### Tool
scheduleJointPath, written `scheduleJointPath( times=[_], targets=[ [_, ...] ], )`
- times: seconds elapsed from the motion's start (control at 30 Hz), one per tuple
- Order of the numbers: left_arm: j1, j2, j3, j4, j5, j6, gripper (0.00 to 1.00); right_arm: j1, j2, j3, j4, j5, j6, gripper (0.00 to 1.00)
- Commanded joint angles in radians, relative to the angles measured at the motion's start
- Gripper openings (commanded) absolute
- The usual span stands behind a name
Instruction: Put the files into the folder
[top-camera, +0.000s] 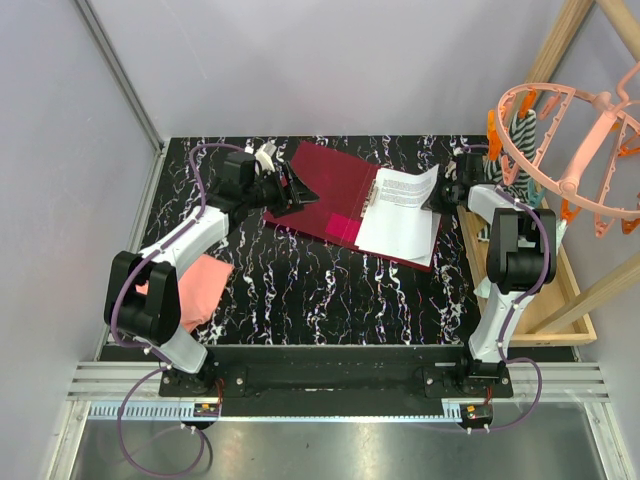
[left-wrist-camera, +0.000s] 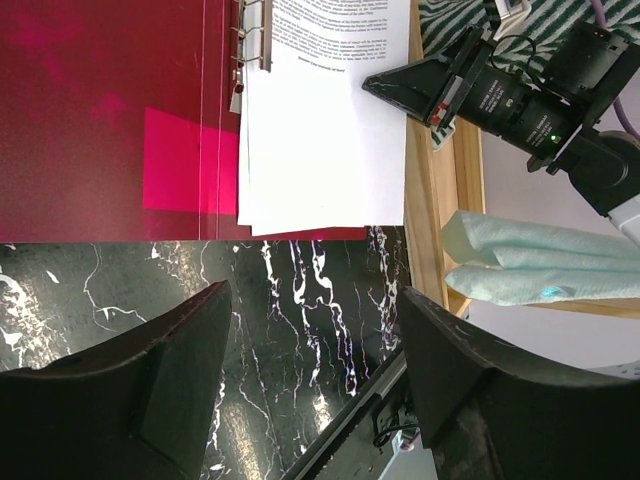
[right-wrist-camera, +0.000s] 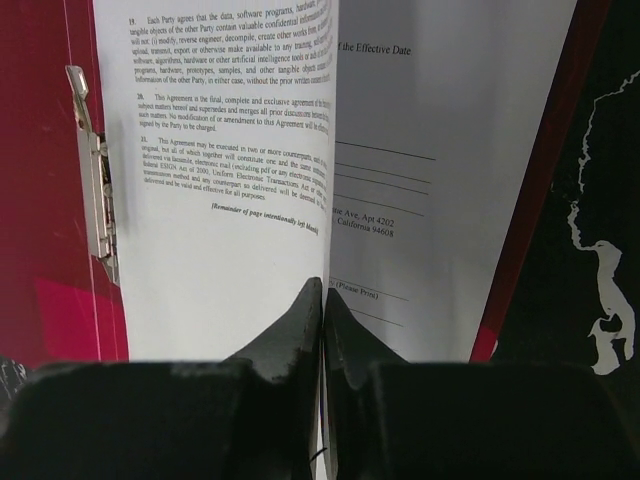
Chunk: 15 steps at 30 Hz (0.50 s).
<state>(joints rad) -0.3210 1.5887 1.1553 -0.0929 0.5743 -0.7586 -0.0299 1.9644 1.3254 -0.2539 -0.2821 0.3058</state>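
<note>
Red folder (top-camera: 325, 190) lying open at far side of table (top-camera: 300, 280), files (top-camera: 400, 225) on its right half, right gripper (right-wrist-camera: 323, 300) pinching edge of raised top sheet (right-wrist-camera: 220, 150), left gripper (left-wrist-camera: 315, 300) spread wide above folder's left half.

1. Left arm (top-camera: 195, 235) reaches forward and inward, the left gripper (left-wrist-camera: 315, 340) held well up with its fingers spread wide.
2. Right arm (top-camera: 515, 250) folds inward, the right gripper (right-wrist-camera: 323, 300) pinched tight on the files (right-wrist-camera: 230, 150).
</note>
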Motion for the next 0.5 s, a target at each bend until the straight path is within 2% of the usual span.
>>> scheduleJointPath(
  times=[0.0,0.47],
  targets=[
    [-0.003,-0.035,0.009,0.065,0.032,-0.002,0.7,0.001,-0.009,0.003,0.051,-0.017,0.093,0.1],
    [-0.004,-0.05,-0.011,0.084,0.042,-0.015,0.7,0.001,-0.032,-0.072,0.125,-0.045,0.242,0.12]
  ],
)
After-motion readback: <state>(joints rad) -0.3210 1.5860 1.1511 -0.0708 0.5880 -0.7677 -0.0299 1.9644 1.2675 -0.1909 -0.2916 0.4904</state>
